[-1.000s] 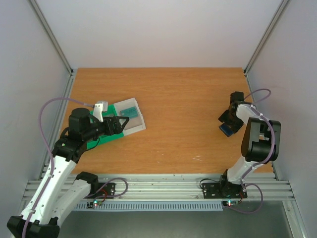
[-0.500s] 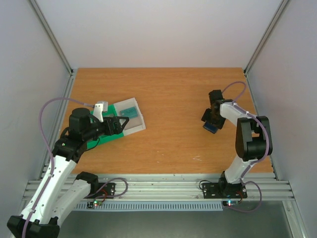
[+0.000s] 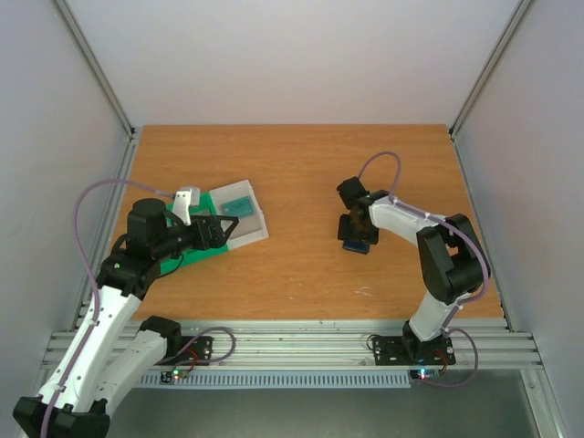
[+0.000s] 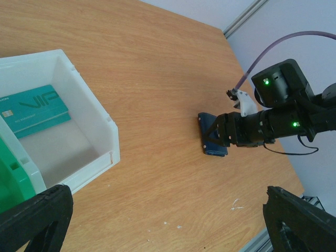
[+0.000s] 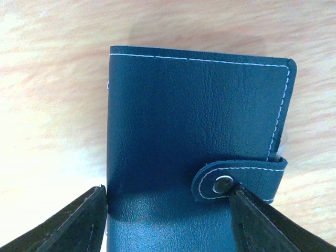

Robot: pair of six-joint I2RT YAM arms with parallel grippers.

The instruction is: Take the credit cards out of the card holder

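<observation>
The card holder [image 5: 194, 131] is a dark blue case with white stitching, closed by a snap strap. My right gripper [image 5: 168, 197] is shut on its two side edges. In the top view the right gripper [image 3: 358, 228] holds the card holder [image 3: 357, 244] low over the table, right of centre. It also shows in the left wrist view [image 4: 212, 140]. One teal credit card [image 4: 34, 111] lies in the white bin [image 4: 97, 110]. My left gripper [image 4: 168, 226] is open and empty, hovering at the bins [image 3: 215, 228]. Any other cards are hidden.
The white bin [image 3: 256, 228] sits next to a green bin [image 3: 189, 255] at the table's left. The green bin's corner shows in the left wrist view [image 4: 13, 181]. Grey walls and metal posts close in the table on three sides.
My right arm has swung left from the table's right edge toward the middle, carrying the card holder. The left arm has not moved.
</observation>
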